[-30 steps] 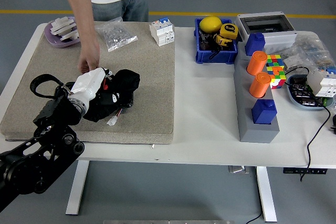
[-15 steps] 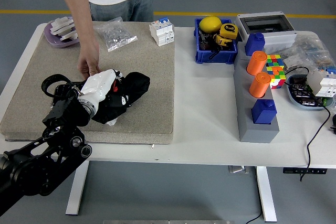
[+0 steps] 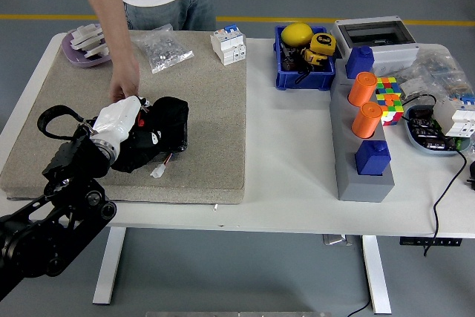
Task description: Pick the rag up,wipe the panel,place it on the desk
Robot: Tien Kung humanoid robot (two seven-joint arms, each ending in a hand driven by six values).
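A black rag (image 3: 159, 135) lies bunched on the beige panel (image 3: 215, 124) at its left-middle part. My left hand (image 3: 128, 125), with a white back and black fingers, is shut on the rag's left side and presses it onto the panel. The black left arm (image 3: 56, 213) comes in from the lower left corner. A person's hand (image 3: 123, 88) rests on the panel just behind my hand, touching or nearly touching it. My right arm is out of view.
On the panel's far edge are a purple dish (image 3: 87, 44) with white parts, a clear bag (image 3: 165, 50) and a white breaker (image 3: 228, 44). To the right stand a blue bin (image 3: 304, 56), a grey block (image 3: 362, 146) with orange cylinders, and a colour cube (image 3: 389, 99).
My left hand slid the rag right, then back left to about where it was. The person's hand stayed at the same spot on the panel.
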